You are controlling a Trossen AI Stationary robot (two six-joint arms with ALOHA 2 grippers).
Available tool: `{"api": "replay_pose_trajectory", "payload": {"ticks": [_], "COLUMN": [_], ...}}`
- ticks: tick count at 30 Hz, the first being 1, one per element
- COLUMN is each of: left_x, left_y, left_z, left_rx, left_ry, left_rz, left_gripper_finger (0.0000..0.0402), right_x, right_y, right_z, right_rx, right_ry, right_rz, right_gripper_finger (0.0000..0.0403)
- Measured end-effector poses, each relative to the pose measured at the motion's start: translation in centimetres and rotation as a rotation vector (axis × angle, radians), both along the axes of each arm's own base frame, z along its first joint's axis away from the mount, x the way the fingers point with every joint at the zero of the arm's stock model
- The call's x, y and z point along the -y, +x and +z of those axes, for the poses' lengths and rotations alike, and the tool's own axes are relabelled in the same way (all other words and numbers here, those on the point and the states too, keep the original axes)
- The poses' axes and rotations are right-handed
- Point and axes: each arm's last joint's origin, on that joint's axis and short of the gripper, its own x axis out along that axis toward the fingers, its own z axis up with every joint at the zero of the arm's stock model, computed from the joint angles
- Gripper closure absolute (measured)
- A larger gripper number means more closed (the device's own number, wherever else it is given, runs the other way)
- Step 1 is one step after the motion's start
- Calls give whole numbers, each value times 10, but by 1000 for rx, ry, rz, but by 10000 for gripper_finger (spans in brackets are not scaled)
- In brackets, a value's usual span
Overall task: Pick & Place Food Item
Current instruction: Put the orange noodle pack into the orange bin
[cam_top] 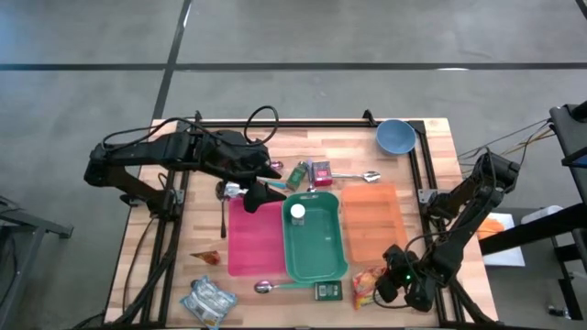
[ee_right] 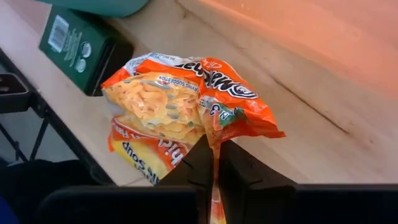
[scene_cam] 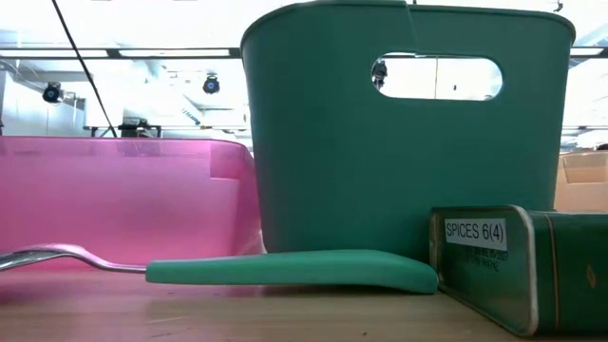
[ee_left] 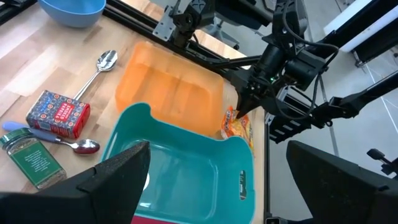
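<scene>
Right gripper is pinched tight on the edge of the crinkly orange noodle-soup packet, which lies at the near right of the wooden table, just beside the orange plastic bin and the dark green spice tin. To my eye the grasp is just made, so the job sits at the pick; next comes a lift clear of the tabletop and a carry over to one of the bins, though which one I cannot say. A thin film edge could slip from such a narrow hold.

Left gripper hovers with its fingers spread wide over the far end of the teal plastic bin, holding nothing.

That teal bin has a small white round thing in it. The orange bin and the pink plastic bin look to have nothing inside.
</scene>
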Motion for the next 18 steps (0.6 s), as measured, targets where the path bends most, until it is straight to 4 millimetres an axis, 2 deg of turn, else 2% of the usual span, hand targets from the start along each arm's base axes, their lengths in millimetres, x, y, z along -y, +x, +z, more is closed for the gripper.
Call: {"api": "replay_pose_trajectory", "payload": {"ticks": [5,10,18], "left_x": [0,0,0], "left_y": [0,0,0], "left_z": [0,0,0], "left_rx": [0,0,0], "left_ry": [0,0,0], "left_rz": [0,0,0], "left_gripper_finger": [22,22,22], "right_x": [-5,-14,-15], "right_y": [3,9,12], "right_z": [9,28,82], "right_rx": [22,53,63], "right_ry": [8,9,-157], "right_rz": [37,97,129], "right_gripper_finger": [392,392,392]}}
